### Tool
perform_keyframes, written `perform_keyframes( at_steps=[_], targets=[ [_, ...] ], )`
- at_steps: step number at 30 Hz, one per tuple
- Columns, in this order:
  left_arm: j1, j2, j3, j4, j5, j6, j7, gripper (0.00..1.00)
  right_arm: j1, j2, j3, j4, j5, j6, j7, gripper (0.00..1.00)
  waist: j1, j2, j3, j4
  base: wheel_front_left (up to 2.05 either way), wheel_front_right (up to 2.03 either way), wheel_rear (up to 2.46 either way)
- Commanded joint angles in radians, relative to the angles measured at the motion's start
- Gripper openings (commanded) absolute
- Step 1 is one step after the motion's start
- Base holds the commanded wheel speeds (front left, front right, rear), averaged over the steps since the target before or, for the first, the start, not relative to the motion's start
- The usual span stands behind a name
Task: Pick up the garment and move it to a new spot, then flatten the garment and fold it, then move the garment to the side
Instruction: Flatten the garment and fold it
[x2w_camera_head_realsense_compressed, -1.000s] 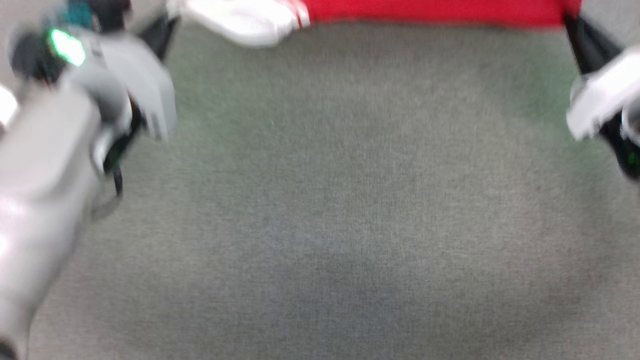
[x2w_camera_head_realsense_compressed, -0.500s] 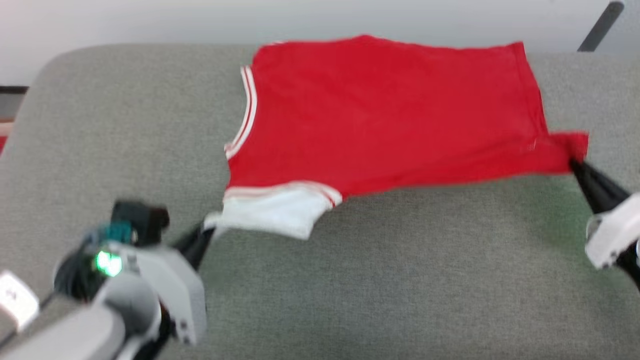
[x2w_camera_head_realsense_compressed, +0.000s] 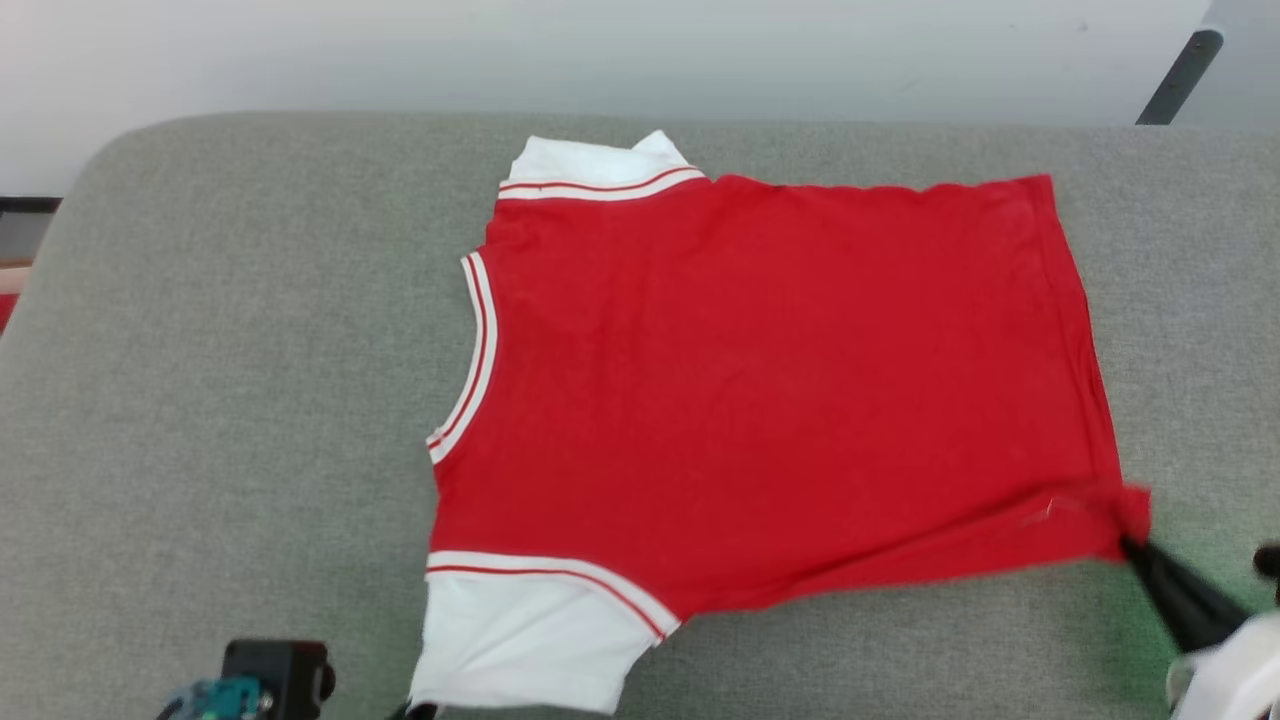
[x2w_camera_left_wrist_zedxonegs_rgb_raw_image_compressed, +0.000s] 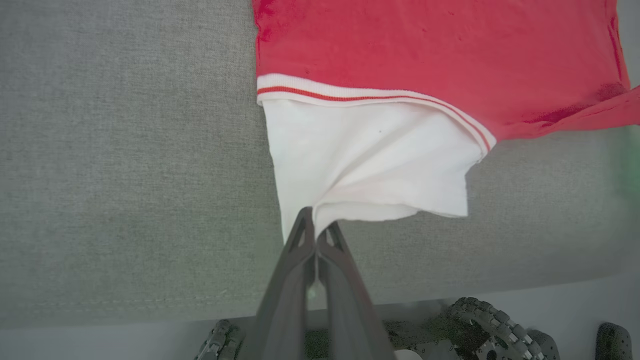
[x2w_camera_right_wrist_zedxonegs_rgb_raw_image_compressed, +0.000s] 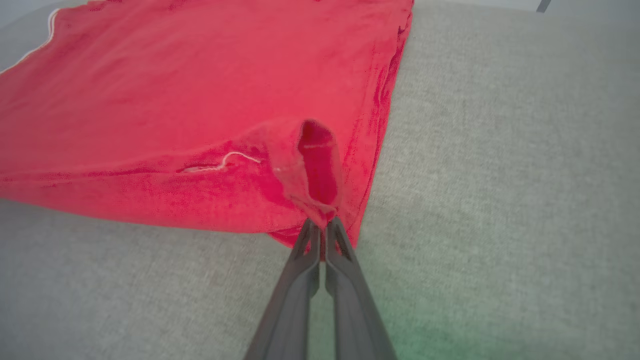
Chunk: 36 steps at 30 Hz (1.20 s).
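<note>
This is a plain indoor room; which kind cannot be told. A grey cloth-covered cushion (x2w_camera_head_realsense_compressed: 250, 350) with rounded corners and a stitched seam (x2w_camera_left_wrist_zedxonegs_rgb_raw_image_compressed: 125, 301) along its near edge serves as the worktop. Past its far edge is a bare pale surface (x2w_camera_head_realsense_compressed: 700, 50), wall or floor, and one dark slanted leg (x2w_camera_head_realsense_compressed: 1178, 78) near the far right corner.

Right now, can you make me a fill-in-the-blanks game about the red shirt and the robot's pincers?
1. The left pincer is shut on a sleeve of the garment, and that sleeve's colour is ____.
2. The right pincer is shut on a corner of the hem, and the cloth there is coloured ____.
3. The garment lies spread on a cushion whose colour is ____.

Missing words: white; red; grey.
</note>
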<state>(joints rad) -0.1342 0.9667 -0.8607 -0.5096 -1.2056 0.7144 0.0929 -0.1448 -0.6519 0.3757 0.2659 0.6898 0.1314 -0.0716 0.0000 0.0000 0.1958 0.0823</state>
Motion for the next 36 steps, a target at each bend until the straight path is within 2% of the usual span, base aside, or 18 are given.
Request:
perform_keyframes(
  at_steps=[1,9,15,18,21,25,31,36],
  targets=[
    [0.029,0.006,0.010,-0.016,-0.015,0.025,-0.015,0.00,0.050,0.014,-0.032,-0.034,-0.017,-0.001,0.015,0.00,0.0000,0.0000,0.004,-0.002,0.00,0.00,0.00],
    [0.115,0.061,0.051,-0.089,-0.039,0.094,-0.059,0.00,0.266,0.094,-0.181,-0.240,-0.102,-0.001,0.097,0.00,0.0000,0.0000,0.025,-0.021,0.00,0.00,0.00],
    [0.035,0.157,0.077,-0.135,0.032,0.105,-0.041,0.00,0.284,0.147,-0.234,-0.331,-0.128,-0.001,0.152,0.00,0.0000,0.0000,0.033,-0.046,0.00,0.00,0.00],
    [-0.040,0.203,0.079,-0.146,0.080,0.088,0.000,0.00,0.250,0.166,-0.242,-0.363,-0.140,-0.001,0.178,0.00,0.0000,0.0000,0.036,-0.062,0.00,0.00,0.00],
    [-0.134,0.234,0.072,-0.132,0.136,0.047,0.061,0.00,0.209,0.180,-0.252,-0.377,-0.148,-0.001,0.205,0.00,0.0000,0.0000,0.040,-0.073,0.00,0.00,0.00],
    [-0.270,0.212,0.056,-0.067,0.205,-0.041,0.140,0.00,0.141,0.187,-0.250,-0.369,-0.168,-0.001,0.237,0.00,0.0000,0.0000,0.049,-0.085,0.00,0.00,0.00],
    [-0.468,0.096,0.011,0.131,0.284,-0.209,0.229,0.00,0.037,0.191,-0.247,-0.315,-0.187,-0.001,0.267,0.00,0.0000,0.0000,0.078,-0.090,0.00,0.00,0.00],
    [-0.580,-0.022,-0.022,0.319,0.304,-0.329,0.245,0.00,-0.032,0.203,-0.244,-0.246,-0.209,-0.001,0.284,0.00,0.0000,0.0000,0.106,-0.093,0.00,0.00,0.00]
  ],
)
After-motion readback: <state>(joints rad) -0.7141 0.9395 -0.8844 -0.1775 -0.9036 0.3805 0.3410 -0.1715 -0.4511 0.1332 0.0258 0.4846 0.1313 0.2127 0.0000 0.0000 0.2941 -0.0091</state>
